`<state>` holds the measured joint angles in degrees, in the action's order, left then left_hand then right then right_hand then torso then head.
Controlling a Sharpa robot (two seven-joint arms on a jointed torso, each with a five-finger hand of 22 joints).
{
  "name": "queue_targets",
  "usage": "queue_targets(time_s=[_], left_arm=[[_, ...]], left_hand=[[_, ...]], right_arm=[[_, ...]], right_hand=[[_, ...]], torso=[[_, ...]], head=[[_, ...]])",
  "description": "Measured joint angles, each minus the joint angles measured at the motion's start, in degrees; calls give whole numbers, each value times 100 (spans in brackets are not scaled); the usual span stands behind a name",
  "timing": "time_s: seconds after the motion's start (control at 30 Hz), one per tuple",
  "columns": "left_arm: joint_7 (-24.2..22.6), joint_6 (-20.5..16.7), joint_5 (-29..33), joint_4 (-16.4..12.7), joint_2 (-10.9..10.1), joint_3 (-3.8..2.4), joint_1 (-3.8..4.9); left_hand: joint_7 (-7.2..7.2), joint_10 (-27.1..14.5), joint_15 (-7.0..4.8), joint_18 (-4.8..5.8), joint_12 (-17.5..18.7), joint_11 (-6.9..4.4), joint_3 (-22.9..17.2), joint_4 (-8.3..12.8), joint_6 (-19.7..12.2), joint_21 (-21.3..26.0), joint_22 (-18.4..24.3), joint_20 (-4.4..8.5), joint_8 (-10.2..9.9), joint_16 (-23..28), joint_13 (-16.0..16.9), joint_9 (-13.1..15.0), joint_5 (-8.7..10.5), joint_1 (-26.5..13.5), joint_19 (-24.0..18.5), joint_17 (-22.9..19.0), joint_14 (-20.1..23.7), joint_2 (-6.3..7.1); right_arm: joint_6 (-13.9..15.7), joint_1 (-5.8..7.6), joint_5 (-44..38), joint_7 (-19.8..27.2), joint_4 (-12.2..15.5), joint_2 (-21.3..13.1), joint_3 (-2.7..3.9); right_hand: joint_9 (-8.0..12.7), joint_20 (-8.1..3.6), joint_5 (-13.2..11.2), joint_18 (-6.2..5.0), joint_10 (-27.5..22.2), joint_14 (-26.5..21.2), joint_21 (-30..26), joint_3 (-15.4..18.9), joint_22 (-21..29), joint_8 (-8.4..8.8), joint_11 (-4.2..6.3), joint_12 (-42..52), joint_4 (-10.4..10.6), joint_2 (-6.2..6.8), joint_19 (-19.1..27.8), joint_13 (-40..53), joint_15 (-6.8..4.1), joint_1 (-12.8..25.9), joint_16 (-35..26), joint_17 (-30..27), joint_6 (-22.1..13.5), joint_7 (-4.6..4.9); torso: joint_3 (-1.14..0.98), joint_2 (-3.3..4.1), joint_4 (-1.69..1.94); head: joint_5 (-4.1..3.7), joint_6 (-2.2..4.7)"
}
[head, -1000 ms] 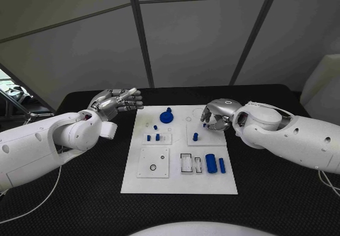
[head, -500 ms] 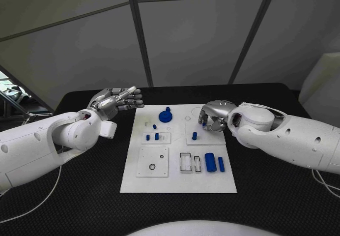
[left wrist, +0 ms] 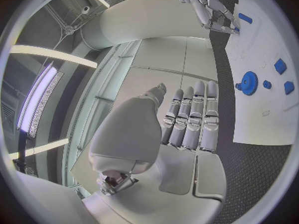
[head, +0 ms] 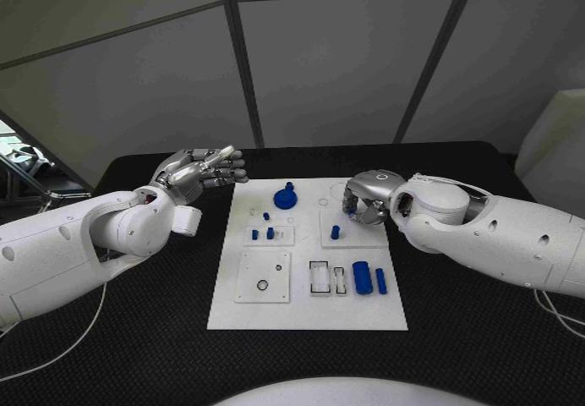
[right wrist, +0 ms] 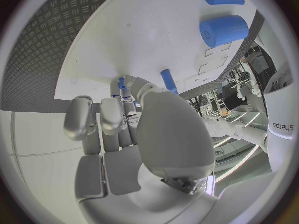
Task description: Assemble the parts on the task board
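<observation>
The white task board (head: pixel 305 309) lies in the middle of the table. On it are a blue gear (head: pixel 286 200), several small blue pegs (head: pixel 270 233), an upright peg (head: pixel 336 231), a thick blue cylinder (head: pixel 362 277) and a thinner one (head: pixel 381 281). My right hand (head: pixel 366 199) hovers over the board's far right corner with its fingers curled down. Thumb and fingertips pinch a small blue peg (right wrist: pixel 121 81), close to the upright peg (right wrist: pixel 168 79). My left hand (head: pixel 195 173) is raised beside the board's far left corner, fingers (left wrist: pixel 193 114) straight and apart, holding nothing.
White inset plates with slots (head: pixel 265 279) and a rectangular recess (head: pixel 320 279) sit on the board's near half. Black table (head: pixel 146 338) surrounds the board. Both white forearms flank it, and grey wall panels stand behind the table.
My right hand and forearm have barely moved, still over the board's far right corner. The left hand has hardly moved.
</observation>
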<state>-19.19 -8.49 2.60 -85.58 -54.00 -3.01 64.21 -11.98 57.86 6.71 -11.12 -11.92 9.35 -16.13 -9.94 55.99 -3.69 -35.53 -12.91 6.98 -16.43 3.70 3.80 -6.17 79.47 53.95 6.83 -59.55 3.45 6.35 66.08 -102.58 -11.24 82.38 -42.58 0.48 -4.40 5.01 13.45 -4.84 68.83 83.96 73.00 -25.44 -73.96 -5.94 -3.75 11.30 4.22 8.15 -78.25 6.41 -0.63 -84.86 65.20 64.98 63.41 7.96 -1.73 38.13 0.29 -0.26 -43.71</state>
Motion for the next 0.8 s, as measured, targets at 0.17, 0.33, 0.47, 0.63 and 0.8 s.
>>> queue_targets(time_s=[0.17,0.33,0.47,0.63,0.8], left_arm=[[-7,0,2,6,3,0,0],[-11,2,4,15,7,0,0],[-12,6,5,23,10,0,-1],[-12,12,6,45,14,0,-3],[-12,20,7,66,28,0,-6]], left_hand=[[0,0,0,0,0,0,0,0,0,0,0,0,0,0,0,0,0,0,0,0,0,0],[0,0,-17,0,0,0,16,16,0,0,22,1,0,23,0,0,0,0,42,8,-17,0],[0,0,-17,0,0,0,16,16,0,0,22,1,0,23,0,0,0,0,42,7,-17,0],[0,0,-17,0,0,0,14,18,0,0,51,1,40,29,0,0,0,0,42,7,-17,0],[0,0,-17,0,0,0,1,31,0,0,61,0,40,47,0,0,0,0,83,7,-17,0]], right_arm=[[19,-15,-107,-61,41,-2,-2],[71,-35,-201,-113,114,-51,-11],[156,-39,-254,-144,220,-122,-12],[303,-38,-300,-185,409,-243,-8],[452,-38,-318,-214,675,-385,-6]], right_hand=[[0,-29,-31,-1,49,20,181,-185,-99,-21,-34,-17,-186,-50,-73,1,-20,-50,96,52,88,6],[1,-2,-117,-1,48,19,291,-230,-99,-21,-34,-18,-181,-105,-142,6,-20,5,126,58,89,6],[6,0,-118,9,48,19,377,-251,-98,-21,-33,-22,-199,-112,-184,14,-19,12,126,58,89,6],[13,11,-127,88,48,19,467,-277,-98,-21,-33,-34,-224,-111,-235,15,-19,12,165,57,89,7],[15,10,-132,87,48,19,531,-315,-98,4,-34,-57,-263,-122,-276,15,-19,31,203,72,89,7]], torso=[[-1,-1,1],[-2,-4,1],[-2,-6,0],[-1,-10,-2],[2,-13,-3]], head=[[-9,-5],[-12,-7],[-12,-3],[-20,27],[-23,40]])
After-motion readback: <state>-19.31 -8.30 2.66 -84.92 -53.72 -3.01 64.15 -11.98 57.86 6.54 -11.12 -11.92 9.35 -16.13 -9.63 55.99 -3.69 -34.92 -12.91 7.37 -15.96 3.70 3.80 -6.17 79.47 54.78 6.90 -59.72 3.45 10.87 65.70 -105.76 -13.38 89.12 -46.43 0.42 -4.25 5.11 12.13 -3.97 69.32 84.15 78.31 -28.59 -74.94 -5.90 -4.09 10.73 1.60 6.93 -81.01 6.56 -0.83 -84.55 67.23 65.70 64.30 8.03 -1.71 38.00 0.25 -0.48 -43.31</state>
